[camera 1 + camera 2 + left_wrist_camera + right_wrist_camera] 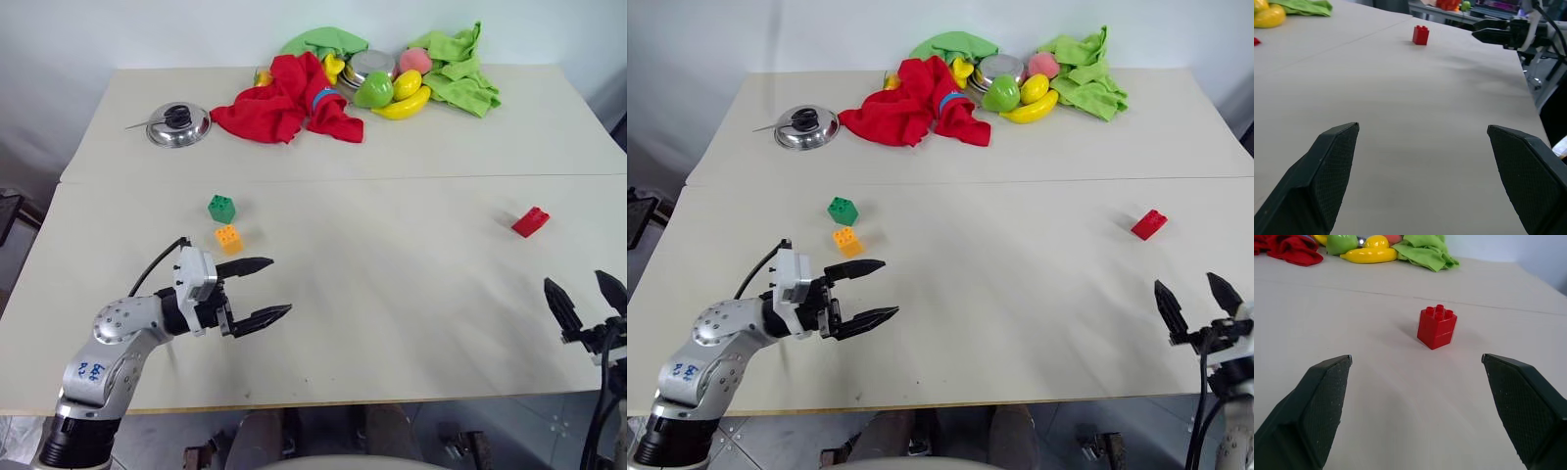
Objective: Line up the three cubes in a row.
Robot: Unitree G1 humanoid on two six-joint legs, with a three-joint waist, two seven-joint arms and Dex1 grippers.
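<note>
Green cube (pixel 221 208): studded, left half of table (pixel 392 274), just behind orange-yellow cube (pixel 228 238); the two nearly touch.
Red cube (pixel 1437 326): two-tier, four studs; near right edge, well apart from the others.
Left gripper (pixel 257 291): fingers apart, empty, near front edge.
Right gripper (pixel 586 301): fingers apart, empty, front right corner.
Left wrist view: right gripper's profile to the right of red cube.

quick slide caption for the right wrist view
Open right gripper faces the red cube on the table, empty.

Bright even light, soft faint shadows, sharp focus, no glare.
</note>
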